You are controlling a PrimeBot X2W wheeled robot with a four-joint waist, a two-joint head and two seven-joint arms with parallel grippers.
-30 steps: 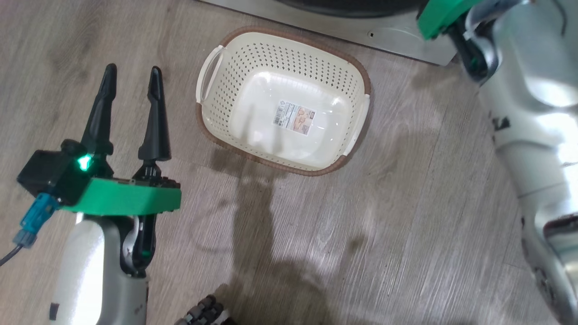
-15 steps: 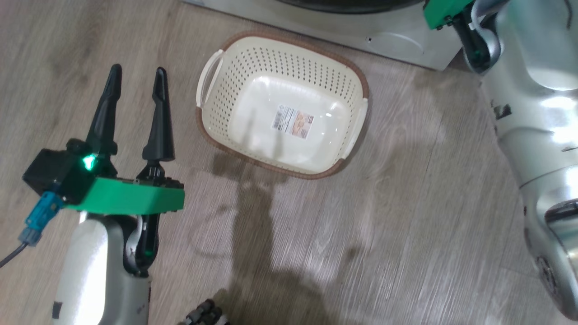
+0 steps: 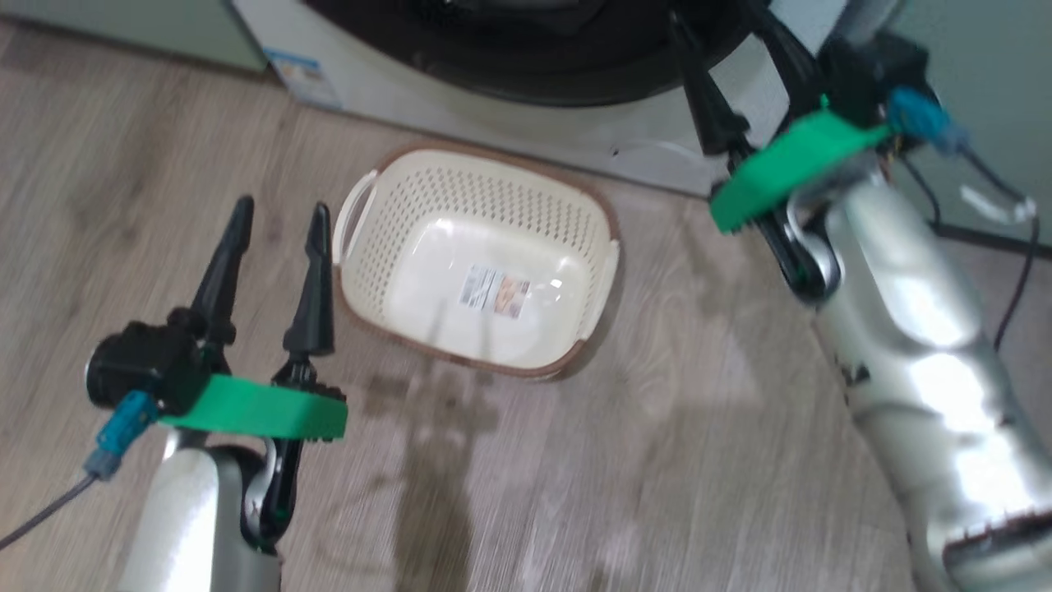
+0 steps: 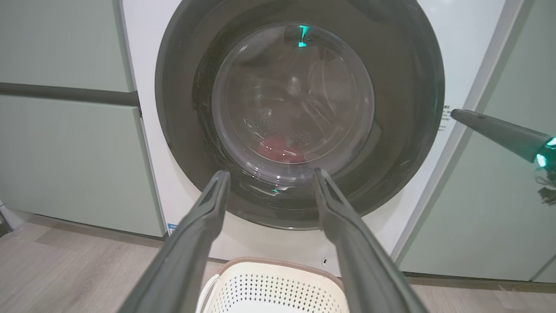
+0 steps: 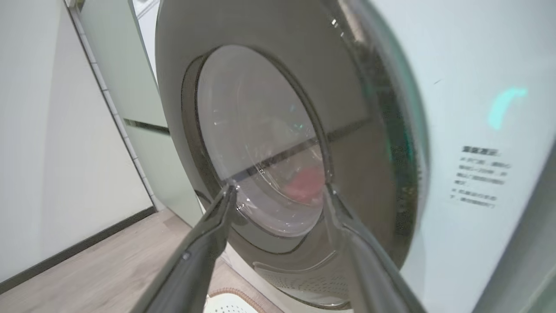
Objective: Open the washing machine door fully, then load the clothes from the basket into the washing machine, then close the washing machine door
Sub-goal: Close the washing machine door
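The washing machine door (image 4: 404, 130) lies flat against the white washing machine (image 4: 147, 130). Through its glass the red clothes (image 4: 280, 150) show inside the drum; from the side they show as a red patch (image 5: 306, 184). The cream basket (image 3: 362, 271) stands empty on the floor before the washer, a label on its bottom. My left gripper (image 3: 281, 205) is open, left of the basket, its fingers pointing at the door (image 4: 270, 173). My right gripper (image 3: 715, 16) is open by the door's lower right rim (image 3: 534, 70), holding nothing (image 5: 279, 189).
Pale green cabinets (image 4: 65, 152) flank the washer on both sides. A wood-look floor (image 3: 575, 493) runs in front. A black cable (image 3: 1015, 263) hangs beside my right arm. A pale wall (image 5: 43, 130) stands further left of the washer.
The head camera has tilted up, bringing the washer's front and door rim into view. My right gripper's fingers have come into view, spread apart. The left gripper stays open.
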